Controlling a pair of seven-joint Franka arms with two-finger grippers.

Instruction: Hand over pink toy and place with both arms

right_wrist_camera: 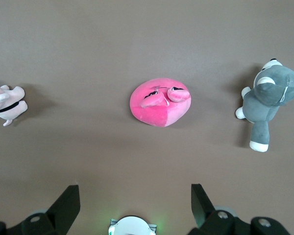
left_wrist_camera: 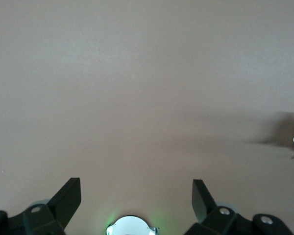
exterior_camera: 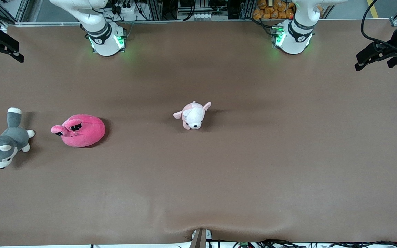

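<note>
Looking down on the pink toy (right_wrist_camera: 160, 104) with the right tool (right_wrist_camera: 135, 188) wide open, holding nothing; left tool (left_wrist_camera: 136, 181) equally open over bare surface (left_wrist_camera: 137, 73). Found toward the right arm's end, between grey plush (exterior_camera: 3, 146) and pale puppy (exterior_camera: 193, 115). Fits awaiting pickup or already placed; for any grasp, pinch the soft middle.

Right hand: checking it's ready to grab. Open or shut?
Open: the right hand shows its fingers wide apart above the pink toy.
</note>
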